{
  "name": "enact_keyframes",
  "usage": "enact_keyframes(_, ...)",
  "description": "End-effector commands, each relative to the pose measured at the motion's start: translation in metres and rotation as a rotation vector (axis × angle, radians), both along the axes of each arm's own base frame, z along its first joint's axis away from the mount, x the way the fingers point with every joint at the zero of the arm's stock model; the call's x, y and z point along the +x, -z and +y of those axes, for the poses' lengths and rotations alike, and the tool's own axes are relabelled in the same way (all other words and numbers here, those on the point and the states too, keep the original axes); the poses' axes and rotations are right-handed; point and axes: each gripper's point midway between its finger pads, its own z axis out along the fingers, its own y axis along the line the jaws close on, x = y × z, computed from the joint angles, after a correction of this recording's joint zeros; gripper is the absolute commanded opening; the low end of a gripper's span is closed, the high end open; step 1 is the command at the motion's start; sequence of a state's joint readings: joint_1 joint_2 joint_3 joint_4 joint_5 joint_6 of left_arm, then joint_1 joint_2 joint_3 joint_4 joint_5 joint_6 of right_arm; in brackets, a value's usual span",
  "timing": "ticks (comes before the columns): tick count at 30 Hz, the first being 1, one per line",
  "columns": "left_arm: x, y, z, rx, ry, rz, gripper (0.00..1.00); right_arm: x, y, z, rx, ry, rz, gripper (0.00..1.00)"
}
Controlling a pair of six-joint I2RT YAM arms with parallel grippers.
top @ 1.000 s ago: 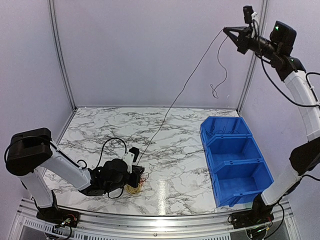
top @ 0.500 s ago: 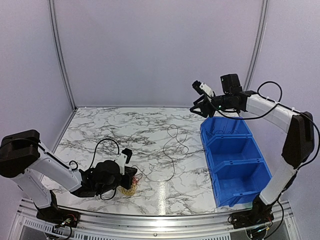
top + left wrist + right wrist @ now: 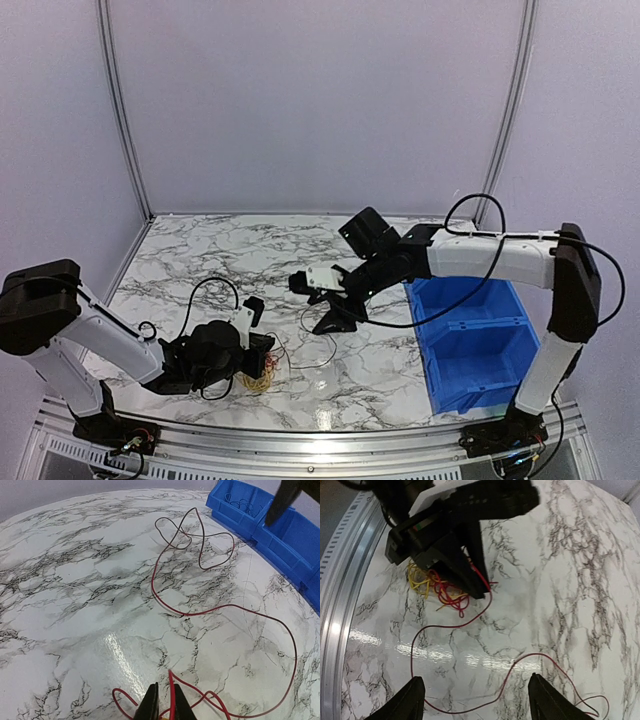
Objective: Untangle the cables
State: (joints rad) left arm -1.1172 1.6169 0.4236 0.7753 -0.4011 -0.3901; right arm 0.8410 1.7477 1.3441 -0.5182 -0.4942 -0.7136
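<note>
Left gripper (image 3: 165, 686) is low over the near-left part of the marble table (image 3: 75, 580). Jaws almost closed, pinching a red cable (image 3: 200, 611) between the fingertips.

The cables (image 3: 436, 587), a small yellow and red tangle, lie on the table right at those fingertips, near left.

From the pinch the red cable runs loose to the right and far across the table. It ends in slack loops near the blue bins (image 3: 280, 535) on the right side.

Right gripper (image 3: 476, 678) hovers over mid-table above the loose run. Jaws wide apart, nothing between them, touching nothing.

Thin dark wire lies coiled in the far bin.
</note>
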Motion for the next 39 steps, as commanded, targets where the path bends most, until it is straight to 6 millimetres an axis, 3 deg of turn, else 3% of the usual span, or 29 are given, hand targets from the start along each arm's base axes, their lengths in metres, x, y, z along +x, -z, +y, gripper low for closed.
enact_keyframes(1,-0.001,0.006,0.005,0.016,-0.014,0.02,0.1,-0.042,0.039,-0.001,-0.103,-0.145,0.06,0.73)
enact_keyframes(9,0.001,0.005,0.006,0.013,-0.027,0.018,0.1,-0.085,0.068,-0.001,-0.173,-0.234,0.142,0.82)
enact_keyframes(13,0.0,0.007,0.007,0.019,-0.026,0.017,0.1,-0.071,0.086,0.002,-0.2,-0.145,0.046,0.8)
enact_keyframes(18,0.0,0.006,0.008,0.019,-0.025,0.015,0.1,-0.053,0.086,0.005,-0.215,-0.09,-0.02,0.49)
enact_keyframes(21,0.0,0.007,0.01,0.021,-0.032,0.015,0.11,-0.046,0.076,0.01,-0.199,-0.068,-0.045,0.11)
enact_keyframes(22,0.001,0.007,0.01,0.02,-0.036,0.016,0.12,-0.042,0.067,0.013,-0.183,-0.057,-0.062,0.01)
enact_keyframes(25,0.001,0.012,0.012,0.025,-0.048,0.026,0.22,-0.03,0.021,0.023,-0.108,-0.029,-0.133,0.0)
enact_keyframes(30,0.0,0.021,0.012,0.043,-0.05,0.04,0.23,-0.012,-0.11,0.031,0.14,0.021,-0.217,0.0)
enact_keyframes(35,0.001,0.031,0.013,0.075,-0.049,0.044,0.19,-0.006,-0.216,0.02,0.343,0.037,-0.243,0.0)
enact_keyframes(39,0.0,0.039,0.014,0.088,-0.054,0.059,0.19,-0.005,-0.274,0.005,0.441,0.053,-0.277,0.0)
